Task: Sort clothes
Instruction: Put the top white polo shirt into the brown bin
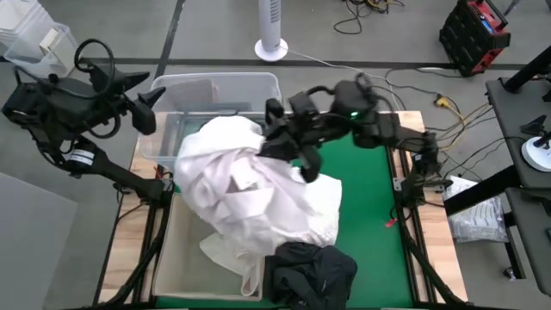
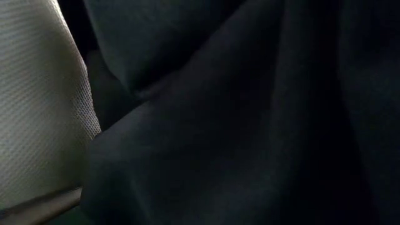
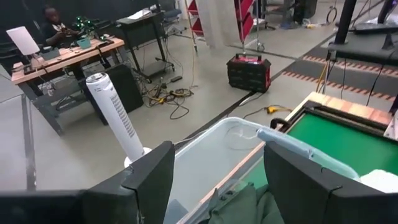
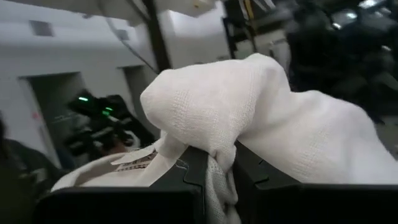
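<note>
A large white garment is lifted at its far end and drapes over the beige bin. My right gripper is shut on it, over the near edge of the clear tub. A black garment lies on the mat's near edge and fills the low view. A dark green garment lies in the tub. My left gripper is open and empty, raised over the tub's left far corner. My right gripper pinches a bunched fold of the white garment between its two fingers; the cloth bulges up past the fingertips. The fingers reach in from the table's right. The garment's far end is lifted and the rest hangs slack toward the bin.
The beige bin's mesh wall stands close before the low camera. A white tower fan and cables lie on the floor beyond the far edge. A person sits at a desk far off. Bare green mat shows at the right.
</note>
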